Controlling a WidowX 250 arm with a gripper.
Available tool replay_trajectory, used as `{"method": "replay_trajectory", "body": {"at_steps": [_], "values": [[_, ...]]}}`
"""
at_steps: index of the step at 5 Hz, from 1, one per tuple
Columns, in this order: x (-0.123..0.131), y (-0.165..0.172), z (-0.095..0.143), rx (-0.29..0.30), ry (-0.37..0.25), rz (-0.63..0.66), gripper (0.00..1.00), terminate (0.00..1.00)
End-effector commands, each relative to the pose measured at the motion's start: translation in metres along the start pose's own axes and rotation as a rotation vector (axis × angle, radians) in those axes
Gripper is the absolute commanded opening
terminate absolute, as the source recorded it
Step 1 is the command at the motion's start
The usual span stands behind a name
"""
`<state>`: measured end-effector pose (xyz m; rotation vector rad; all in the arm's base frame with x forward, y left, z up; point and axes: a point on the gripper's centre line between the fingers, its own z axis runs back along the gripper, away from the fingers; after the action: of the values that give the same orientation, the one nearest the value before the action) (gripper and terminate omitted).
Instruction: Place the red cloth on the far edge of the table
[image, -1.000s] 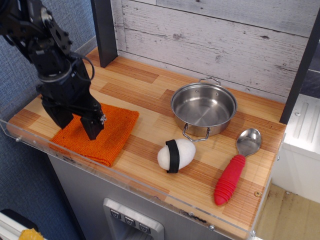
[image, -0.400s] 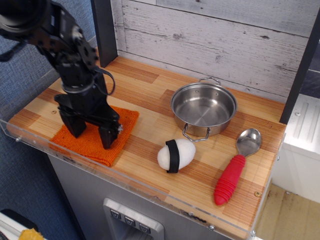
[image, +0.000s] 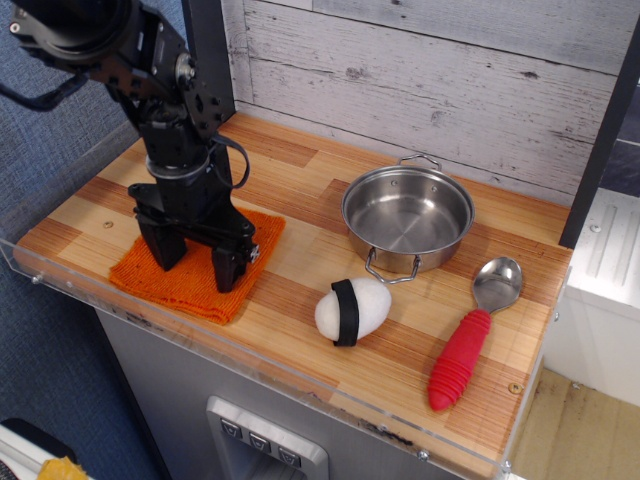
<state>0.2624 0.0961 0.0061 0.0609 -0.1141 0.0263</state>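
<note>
The red cloth (image: 190, 285) lies flat on the table (image: 300, 170) near its front left edge. My gripper (image: 197, 260) stands upright over the middle of the cloth. Its jaws are open, about a third of the cloth's width apart. Both black fingertips (image: 227, 270) are down at the cloth's surface. The arm hides the cloth's centre and back part. I cannot tell whether any fabric is caught between the fingers.
A steel pan (image: 407, 215) stands at the table's middle back. A white egg-shaped object with a black band (image: 352, 310) lies in front of it. A red-handled spoon (image: 460, 358) lies at the right. A clear acrylic rim (image: 250, 352) runs along the front edge, and a black post (image: 205, 60) stands at the back left.
My gripper moved right, from the cloth's left part to its middle, and turned more upright. The cloth shifted slightly to the right. The jaws stayed open.
</note>
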Motion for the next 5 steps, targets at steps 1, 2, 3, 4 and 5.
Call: {"method": "replay_trajectory", "body": {"at_steps": [1, 2, 3, 4, 5], "values": [[0.038, 0.002, -0.006, -0.044, -0.036, -0.086, 1.00, 0.00], [0.071, -0.004, -0.005, -0.066, -0.083, -0.145, 1.00, 0.00], [0.095, -0.012, -0.003, -0.075, -0.107, -0.198, 1.00, 0.00], [0.116, -0.016, 0.004, -0.085, -0.154, -0.223, 1.00, 0.00], [0.127, -0.016, 0.013, -0.084, -0.176, -0.226, 1.00, 0.00]]}}
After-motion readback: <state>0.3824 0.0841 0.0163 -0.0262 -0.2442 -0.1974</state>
